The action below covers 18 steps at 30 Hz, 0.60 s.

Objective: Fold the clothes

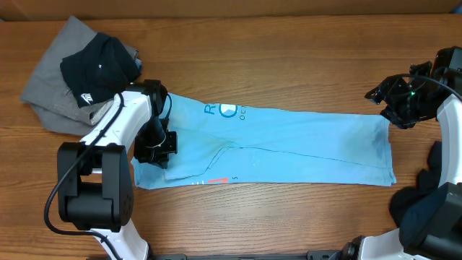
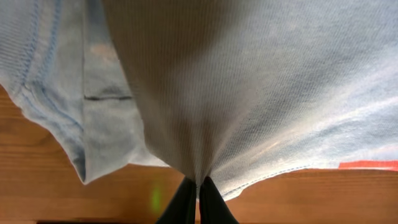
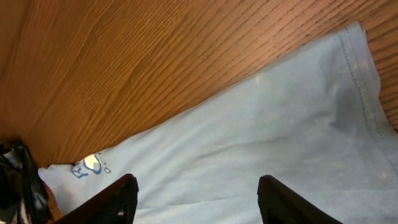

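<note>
Your left gripper (image 1: 154, 146) clenched on one end of the light blue T-shirt (image 1: 303, 144), shirt lying as a long strip across the table (image 1: 289, 65), your right gripper (image 3: 196, 199) spread and empty above its other end.

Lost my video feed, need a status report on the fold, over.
Left gripper jaws shut on light blue T-shirt. Right gripper jaws open over its hem end. Grey and black shirts piled beside it, nothing blocking.

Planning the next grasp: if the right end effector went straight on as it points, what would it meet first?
Probably the light blue T-shirt, flat ahead of the open right end effector; depth is unclear.
</note>
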Motion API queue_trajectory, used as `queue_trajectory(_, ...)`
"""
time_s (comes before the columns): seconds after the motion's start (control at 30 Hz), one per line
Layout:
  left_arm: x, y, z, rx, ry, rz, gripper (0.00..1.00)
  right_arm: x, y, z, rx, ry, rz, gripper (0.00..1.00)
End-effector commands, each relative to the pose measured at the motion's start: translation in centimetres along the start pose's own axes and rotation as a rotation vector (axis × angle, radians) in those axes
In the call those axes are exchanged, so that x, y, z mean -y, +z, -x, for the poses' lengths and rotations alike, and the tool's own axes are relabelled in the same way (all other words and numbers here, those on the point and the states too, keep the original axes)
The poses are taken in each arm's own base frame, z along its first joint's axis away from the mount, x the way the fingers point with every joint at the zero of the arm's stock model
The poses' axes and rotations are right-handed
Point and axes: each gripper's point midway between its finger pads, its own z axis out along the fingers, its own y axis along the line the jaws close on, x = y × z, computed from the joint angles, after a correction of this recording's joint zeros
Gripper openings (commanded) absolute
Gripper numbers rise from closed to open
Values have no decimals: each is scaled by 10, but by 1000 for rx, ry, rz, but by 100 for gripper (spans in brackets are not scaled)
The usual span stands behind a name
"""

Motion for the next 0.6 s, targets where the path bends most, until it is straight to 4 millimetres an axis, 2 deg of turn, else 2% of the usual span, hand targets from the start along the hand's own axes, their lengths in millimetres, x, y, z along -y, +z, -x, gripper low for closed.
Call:
queue_trajectory(0.0,5,-10,2,28,-12,-16,32,-7,-6,4,23,-24,16,65)
queue_trajectory(0.07,4,-13,6,42,-18,-22,44,-7,-6,5,25,-25,16,65)
queue_trajectory(0.1,3,-16,9,52,-23,-26,79,-7,-6,5,26,-25,16,65)
queue_trajectory(0.13,0,-21,14,73,-30,-25,100,-8,-6,6,27,-25,17,66)
queue_trajectory(0.27,-12,-35,37,161,-65,-29,100,-7,-6,7,33,-26,10,71)
queue_trajectory(0.43,-11,-35,62,257,-30,-89,100,0,-2,10,40,-21,-22,75)
queue_trajectory(0.47,-10,-32,65,263,-25,-95,98,1,0,10,32,-17,-25,75)
queue_trajectory(0.5,-10,-29,66,267,-24,-94,89,2,1,9,24,-13,-28,75)
queue_trajectory(0.53,-10,-24,69,274,-15,-94,86,4,4,8,13,-8,-31,75)
queue_trajectory(0.57,-10,-18,73,287,-5,-94,97,5,7,7,2,-4,-35,75)
